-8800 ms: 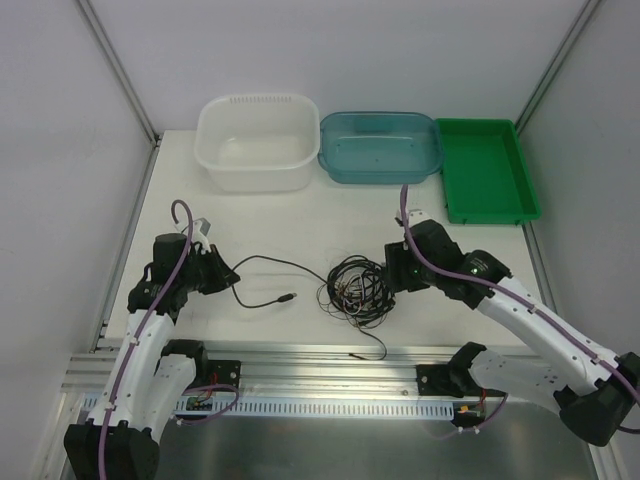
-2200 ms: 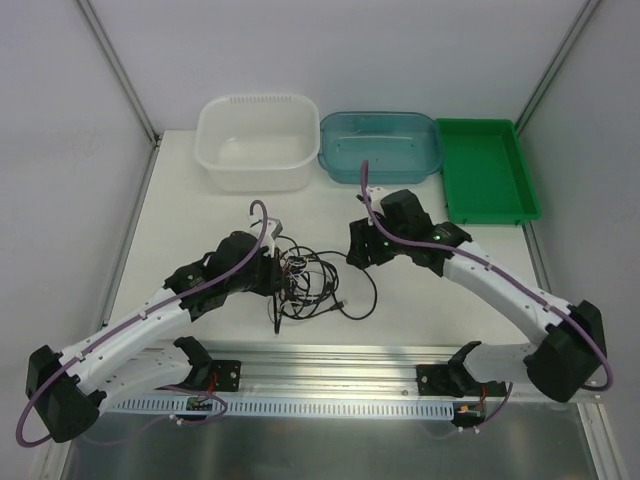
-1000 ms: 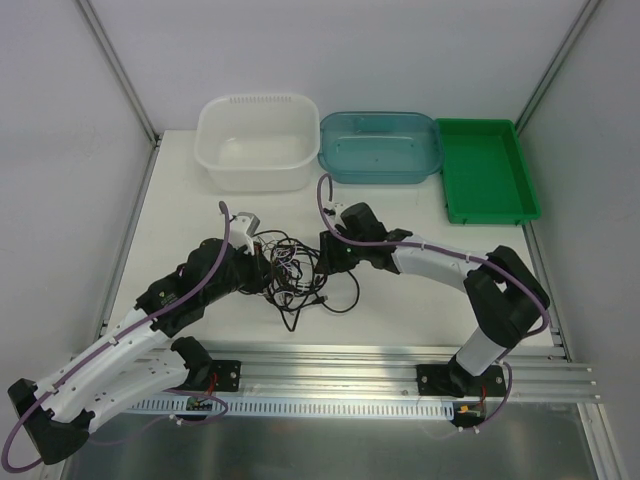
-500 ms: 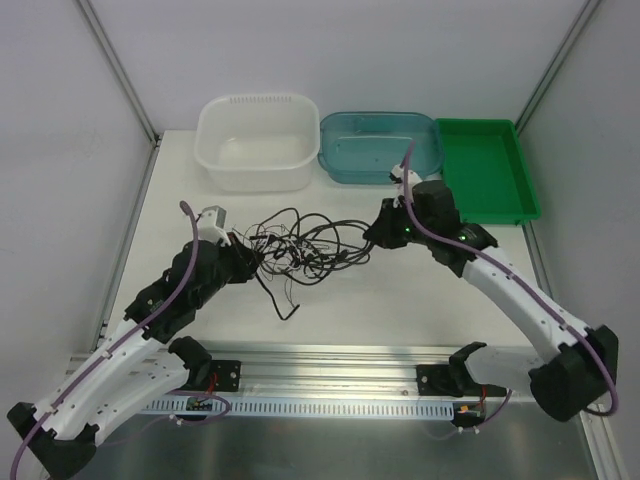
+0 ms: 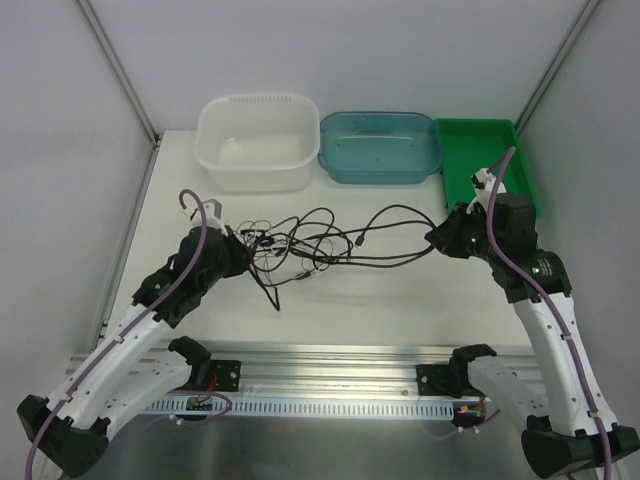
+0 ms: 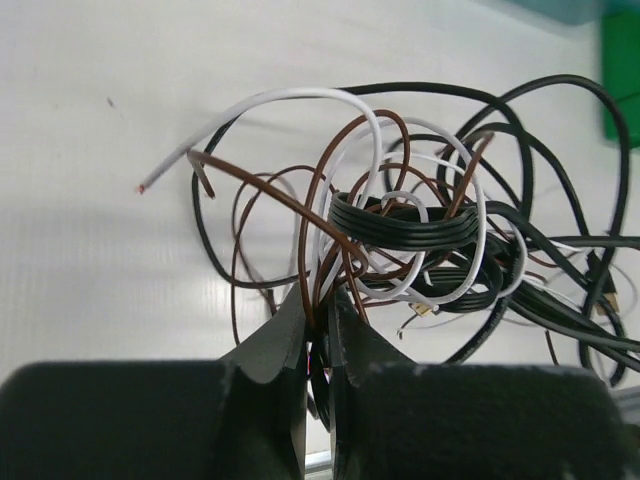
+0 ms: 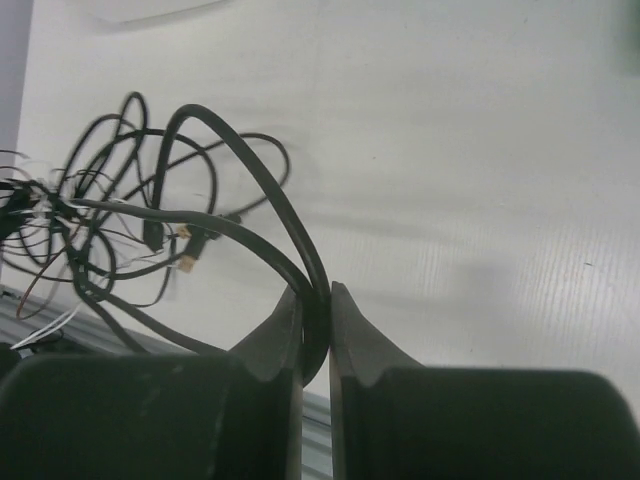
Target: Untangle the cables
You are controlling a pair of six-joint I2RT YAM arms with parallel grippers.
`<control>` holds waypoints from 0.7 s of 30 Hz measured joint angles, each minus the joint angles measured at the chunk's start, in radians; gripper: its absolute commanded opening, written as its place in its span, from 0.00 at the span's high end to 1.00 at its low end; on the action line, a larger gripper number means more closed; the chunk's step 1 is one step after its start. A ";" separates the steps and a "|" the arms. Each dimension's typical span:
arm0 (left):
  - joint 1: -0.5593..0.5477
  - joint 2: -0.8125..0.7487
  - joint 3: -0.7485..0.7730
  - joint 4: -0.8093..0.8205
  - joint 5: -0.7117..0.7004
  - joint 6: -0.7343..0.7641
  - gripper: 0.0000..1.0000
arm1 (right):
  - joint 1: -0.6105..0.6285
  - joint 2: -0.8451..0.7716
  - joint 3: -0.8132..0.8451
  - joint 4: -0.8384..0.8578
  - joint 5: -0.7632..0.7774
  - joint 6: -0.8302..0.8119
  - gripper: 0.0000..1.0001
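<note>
**Overhead view.** Three containers stand in a row along the top of the table (image 5: pixel 200 320). A white tub (image 5: pixel 257 176) is at upper left, a translucent blue tub (image 5: pixel 380 174) at centre and a green tray (image 5: pixel 487 190) at upper right. The inner floor of each shows uncovered. The cables (image 5: pixel 310 245) are held above the table, below the row in the picture, strung across mid-frame between the two arms.

**Left wrist view.** The left gripper (image 6: pixel 318 312) is pinched closed on a brown wire (image 6: pixel 304 240), and a white wire (image 6: pixel 270 96) runs into the same gap. Behind them sits a knot of brown, white and black loops.

**Right wrist view.** The right gripper (image 7: pixel 315 305) is clamped on a thick black cable (image 7: pixel 283 205), which arcs left to the tangle. In the overhead view its wrist overlaps the tray's lower left corner.
</note>
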 measured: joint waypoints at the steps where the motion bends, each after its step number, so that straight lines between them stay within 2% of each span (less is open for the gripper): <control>1: 0.003 0.018 -0.019 0.004 0.004 -0.006 1.00 | -0.001 0.000 0.018 -0.021 -0.013 0.000 0.99; 10: 0.019 0.131 -0.121 0.091 0.060 -0.111 1.00 | -0.001 -0.001 0.202 -0.145 -0.109 0.016 0.96; 12: 0.024 0.150 -0.140 0.112 0.069 -0.128 1.00 | -0.003 -0.005 0.236 -0.142 -0.101 0.026 0.93; 15: 0.066 0.151 -0.187 0.055 0.041 -0.123 1.00 | -0.040 -0.021 0.263 -0.104 -0.051 0.029 0.90; 17: 0.090 0.113 -0.222 -0.003 0.050 -0.102 0.99 | -0.046 -0.032 0.237 -0.070 -0.058 0.035 0.90; 21: 0.091 -0.030 -0.223 -0.028 0.117 -0.047 1.00 | -0.019 -0.056 -0.021 0.019 -0.052 0.045 0.95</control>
